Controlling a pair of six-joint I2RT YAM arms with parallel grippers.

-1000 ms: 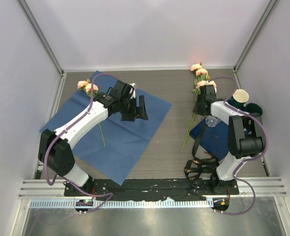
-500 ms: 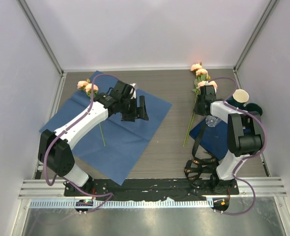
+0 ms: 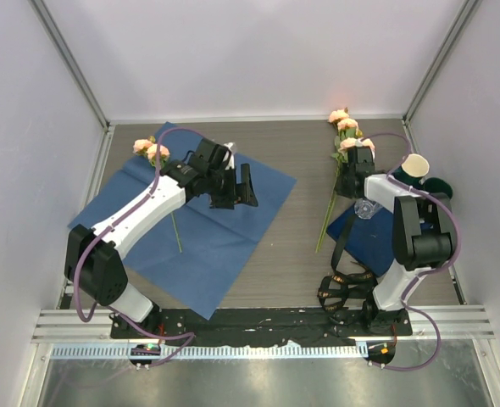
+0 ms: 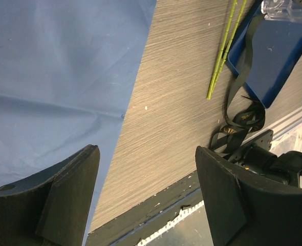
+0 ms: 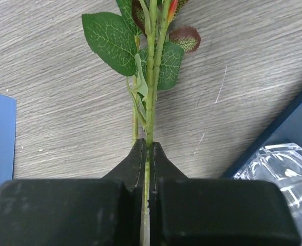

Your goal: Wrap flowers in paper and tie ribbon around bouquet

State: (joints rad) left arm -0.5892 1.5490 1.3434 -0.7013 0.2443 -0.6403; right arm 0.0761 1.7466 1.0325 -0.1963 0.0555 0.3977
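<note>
Pink-peach flowers (image 3: pixel 347 127) lie at the back right. My right gripper (image 3: pixel 345 180) is shut on their thin green stems (image 5: pixel 151 77) just below the leaves, the stems pinched between the black fingertips (image 5: pixel 147 148). Another pink bloom (image 3: pixel 151 149) rests on the back left corner of the blue paper (image 3: pixel 208 237), its stem running toward me. Over the paper's right part hangs my left gripper (image 3: pixel 237 188), open and holding nothing (image 4: pixel 148 189). The paper (image 4: pixel 48 61) fills the left of the left wrist view. The black ribbon (image 3: pixel 343 284) lies coiled by the right arm's base (image 4: pixel 240 120).
A dark navy tray (image 3: pixel 364 242) lies under the right arm, with a clear plastic piece (image 3: pixel 365 208) on it. A paper cup (image 3: pixel 413 168) and a dark green object (image 3: pixel 441 186) sit at the far right. Walls enclose three sides of the table.
The right arm has shifted very slightly at the flower stems. The left arm, the paper and the ribbon are where they were.
</note>
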